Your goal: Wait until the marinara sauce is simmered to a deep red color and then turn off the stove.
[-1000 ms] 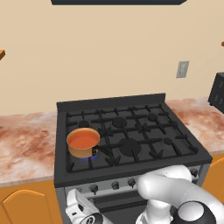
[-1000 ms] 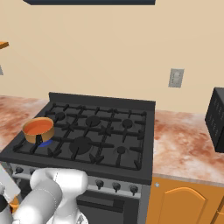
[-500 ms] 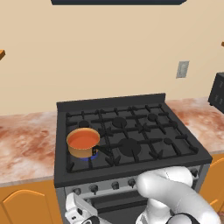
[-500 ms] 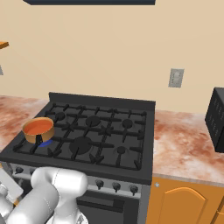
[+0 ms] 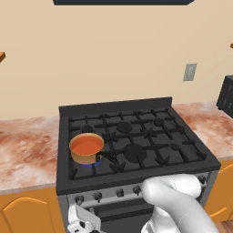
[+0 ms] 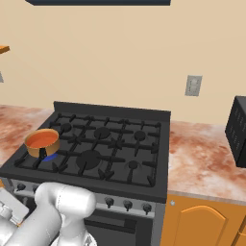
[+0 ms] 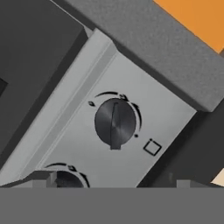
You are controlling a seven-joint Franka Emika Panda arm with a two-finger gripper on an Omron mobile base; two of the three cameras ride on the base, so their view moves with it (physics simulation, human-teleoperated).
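**Orange-red sauce in one pan, gripper low before the knobs**

Orange-red and smooth, the marinara sauce (image 5: pixel 87 144) fills one small saucepan (image 5: pixel 85 156) with a short dark handle. The pan stands on the front left burner of the stove (image 5: pixel 136 150), near the stove's front left corner, and a little blue flame shows under it. In the right base view the sauce (image 6: pixel 42 139) appears at the left edge of the black grates.

The stove (image 6: pixel 101 149) is one wide black gas range with a raised black back and a silver front panel. I count six burners on top, in two rows of three. Along the front panel several small dark knobs stand in a row; the arm covers some of them, so I cannot give the full number. A mottled reddish counter (image 5: pixel 27 152) lies at both sides of the stove, with orange cabinet doors (image 6: pixel 204 223) below it. One grey outlet plate (image 5: pixel 189 72) is on the wall at the right, and one dark appliance (image 6: pixel 238 129) stands at the far right edge of the counter.

The white arm (image 5: pixel 175 200) bends down in front of the stove, and its elbow is before the panel. The gripper (image 5: pixel 83 223) is low, below the left end of the panel, and its jaws stand wide apart with nothing between them.

In the hand view one round dark knob (image 7: pixel 114 124) sits in the middle of the silver panel, with its ridge pointing toward the bottom of that view. A second knob (image 7: pixel 65 180) shows partly at the lower left. The fingertips (image 7: pixel 41 178) are apart from both knobs.
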